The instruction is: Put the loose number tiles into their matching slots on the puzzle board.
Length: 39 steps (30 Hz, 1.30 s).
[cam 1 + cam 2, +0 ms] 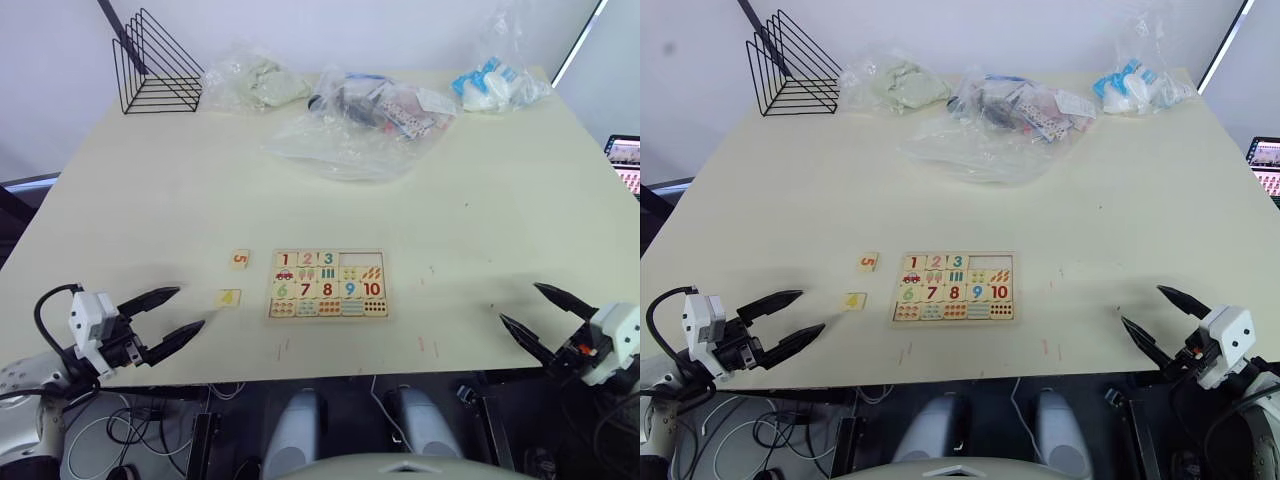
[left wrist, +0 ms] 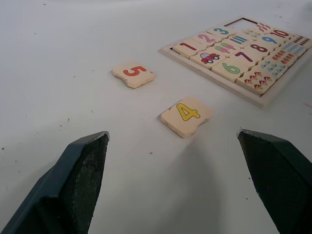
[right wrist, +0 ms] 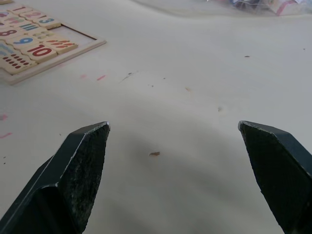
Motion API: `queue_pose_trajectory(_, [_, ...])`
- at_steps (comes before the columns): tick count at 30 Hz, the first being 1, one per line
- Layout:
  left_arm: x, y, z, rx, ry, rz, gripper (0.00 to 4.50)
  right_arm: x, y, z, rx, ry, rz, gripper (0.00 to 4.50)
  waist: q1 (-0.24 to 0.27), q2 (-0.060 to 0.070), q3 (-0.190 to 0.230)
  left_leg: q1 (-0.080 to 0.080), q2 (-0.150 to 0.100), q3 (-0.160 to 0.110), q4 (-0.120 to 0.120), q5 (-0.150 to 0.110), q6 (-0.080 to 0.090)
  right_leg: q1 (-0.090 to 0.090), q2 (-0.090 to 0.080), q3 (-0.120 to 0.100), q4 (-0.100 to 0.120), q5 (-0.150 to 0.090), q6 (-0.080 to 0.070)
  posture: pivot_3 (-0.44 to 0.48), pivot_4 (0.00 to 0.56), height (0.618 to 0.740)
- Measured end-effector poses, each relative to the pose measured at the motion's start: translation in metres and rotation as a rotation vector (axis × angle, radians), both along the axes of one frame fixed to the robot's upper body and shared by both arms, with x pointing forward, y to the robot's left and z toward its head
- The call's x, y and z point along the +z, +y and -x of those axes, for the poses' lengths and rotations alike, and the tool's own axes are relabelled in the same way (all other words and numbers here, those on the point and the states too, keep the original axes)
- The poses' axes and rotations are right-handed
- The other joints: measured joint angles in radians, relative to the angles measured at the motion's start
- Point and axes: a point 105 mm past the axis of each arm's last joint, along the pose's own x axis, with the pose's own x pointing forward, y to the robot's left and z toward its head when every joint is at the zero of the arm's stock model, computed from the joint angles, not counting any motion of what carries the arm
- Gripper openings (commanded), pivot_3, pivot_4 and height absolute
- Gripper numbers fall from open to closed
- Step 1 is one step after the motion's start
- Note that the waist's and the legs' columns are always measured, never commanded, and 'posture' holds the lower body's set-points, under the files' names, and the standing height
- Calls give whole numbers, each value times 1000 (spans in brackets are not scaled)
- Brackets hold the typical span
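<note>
The puzzle board (image 1: 328,285) lies near the table's front middle. Tiles 1, 2 and 3 fill its top row; the two slots (image 1: 361,259) at that row's right end are bare. Two loose number tiles rest left of the board: the 5 tile (image 1: 240,259) and, nearer me, the yellow 4 tile (image 1: 229,297). My left gripper (image 1: 168,315) hovers open at the front left edge, pointing at the 4 tile (image 2: 186,115), a short gap from it. My right gripper (image 1: 540,314) is open at the front right, well clear of the board, nothing between its fingers.
A black wire rack (image 1: 153,66) stands at the far left corner. Several clear plastic bags of items (image 1: 370,115) lie along the table's far side, one with blue-white contents (image 1: 495,85) at the far right. A laptop (image 1: 626,160) shows beyond the right edge.
</note>
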Motion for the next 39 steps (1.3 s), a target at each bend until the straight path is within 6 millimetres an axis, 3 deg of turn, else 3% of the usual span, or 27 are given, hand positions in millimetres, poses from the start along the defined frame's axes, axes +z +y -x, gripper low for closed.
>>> queue_pose_trajectory(39, [-6, -6, -5, -45, -17, -11, 4500, 3, -4, -8, 63, -7, 10, 4430, 2, -1, -1, 0, 0, 2, 1, 0, 0, 0, 0, 0, 2, 0, 0, 0, 150, 740])
